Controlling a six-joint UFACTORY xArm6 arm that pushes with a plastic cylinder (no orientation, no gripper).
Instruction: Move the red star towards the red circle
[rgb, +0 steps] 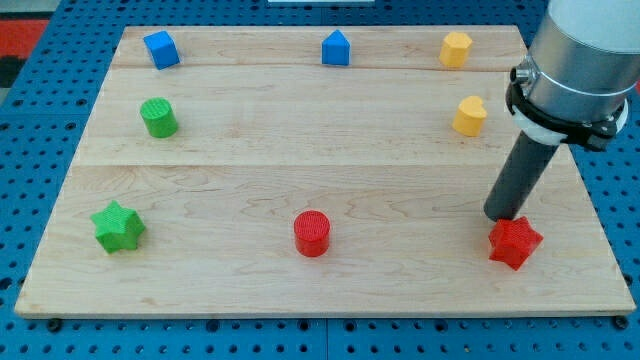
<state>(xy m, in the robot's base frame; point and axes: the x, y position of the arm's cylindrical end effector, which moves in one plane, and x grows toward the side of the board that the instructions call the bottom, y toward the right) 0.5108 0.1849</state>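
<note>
Nearest the view's bottom: red star (515, 242), low on the view's right of the wooden board (300, 140), near the right edge. Squat and stubby, with short blunt points and no clear long axis; one point aimed toward the view's bottom, another toward the right. Matte bright red, top face finely ridged.

Just above it, touching or nearly touching its upper-left edge: my tip (503, 216), the end of a straight dark rod hanging from a grey cylinder with a black collar. No pincer on this rod, so no spread or pinch to tell.

Red circle (312, 233) well apart toward the view's left, at about the same height, a short ridged cylinder. Green star (118, 227) farther left.

Higher up: green cylinder (158, 117), yellow heart (468, 116).

Along the top: blue cube (160, 49), blue block (336, 48) with a peaked top, yellow block (456, 48).

Pale planks with visible seams; blue pegboard (40, 130) around them.
</note>
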